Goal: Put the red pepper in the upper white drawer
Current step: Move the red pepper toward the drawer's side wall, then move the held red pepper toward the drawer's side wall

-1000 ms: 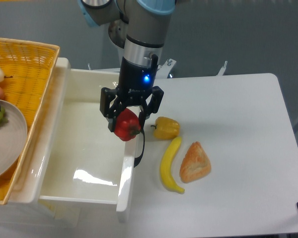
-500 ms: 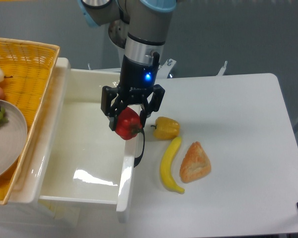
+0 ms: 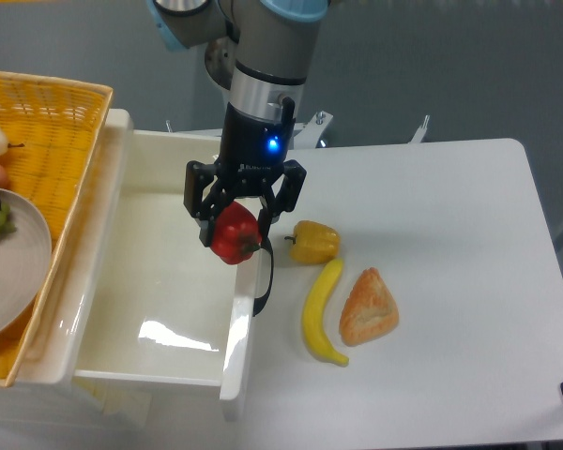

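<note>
Gripper (image 3: 233, 232) fingers clench the red pepper (image 3: 234, 235), carried clear above the front wall of the upper white drawer (image 3: 237, 328) for dropping inside.

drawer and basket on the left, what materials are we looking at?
The upper white drawer: looks like glossy molded plastic, going by the bright glare on its floor and its smooth rounded rims. The basket: yellow woven material, wicker or a plastic imitation; the crisscross weave shows, but the fibre cannot be told from here.
</note>
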Robot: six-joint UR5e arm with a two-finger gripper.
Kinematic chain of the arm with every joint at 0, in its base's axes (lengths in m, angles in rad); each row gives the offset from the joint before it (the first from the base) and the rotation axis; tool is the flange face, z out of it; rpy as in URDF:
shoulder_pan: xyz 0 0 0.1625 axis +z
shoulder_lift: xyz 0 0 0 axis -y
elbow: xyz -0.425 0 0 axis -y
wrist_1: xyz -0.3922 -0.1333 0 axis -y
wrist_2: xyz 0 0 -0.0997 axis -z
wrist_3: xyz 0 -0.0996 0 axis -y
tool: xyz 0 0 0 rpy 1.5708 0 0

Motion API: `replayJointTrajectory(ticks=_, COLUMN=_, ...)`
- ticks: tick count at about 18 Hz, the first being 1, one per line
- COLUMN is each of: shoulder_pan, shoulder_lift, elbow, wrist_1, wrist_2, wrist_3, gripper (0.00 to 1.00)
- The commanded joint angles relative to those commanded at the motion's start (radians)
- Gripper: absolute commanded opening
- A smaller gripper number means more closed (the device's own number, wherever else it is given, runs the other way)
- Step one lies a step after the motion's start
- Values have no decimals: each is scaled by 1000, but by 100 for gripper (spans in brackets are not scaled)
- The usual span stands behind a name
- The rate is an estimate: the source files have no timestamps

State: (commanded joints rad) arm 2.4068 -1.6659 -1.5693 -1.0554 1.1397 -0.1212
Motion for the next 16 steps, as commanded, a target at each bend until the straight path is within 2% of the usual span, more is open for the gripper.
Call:
replayJointTrajectory(ticks=10, shoulder_pan=-5, shoulder_lift=-2, elbow=0, wrist_1=3, wrist_2=5, wrist_3=3, gripper=52)
replayJointTrajectory(ticks=11, shoulder_pan=-5, shoulder_lift=-3, elbow=2, wrist_1=3, wrist_2=5, wrist_3=0, gripper=42)
replayJointTrajectory(ticks=12, shoulder_pan=-5, shoulder_lift=-3, elbow=2, wrist_1=2, wrist_2=3, wrist_3=-2, gripper=21)
replayJointTrajectory(ticks=13, shoulder_pan=-5, shoulder_lift=-3, elbow=2, wrist_1=3, wrist_2=3, wrist_3=0, gripper=12)
replayJointTrajectory(ticks=14, shoulder_pan=-5, shoulder_lift=-3, elbow=2, wrist_1=2, wrist_2=3, wrist_3=0, gripper=12)
replayJointTrajectory(ticks=15, shoulder_pan=-5, shoulder_lift=-5, elbow=3, wrist_1=3, wrist_2=2, wrist_3=2, gripper=24)
replayJointTrajectory(ticks=16, shoulder_pan=-5, shoulder_lift=-6, elbow=3, wrist_1=5, wrist_2=2, wrist_3=3, gripper=53)
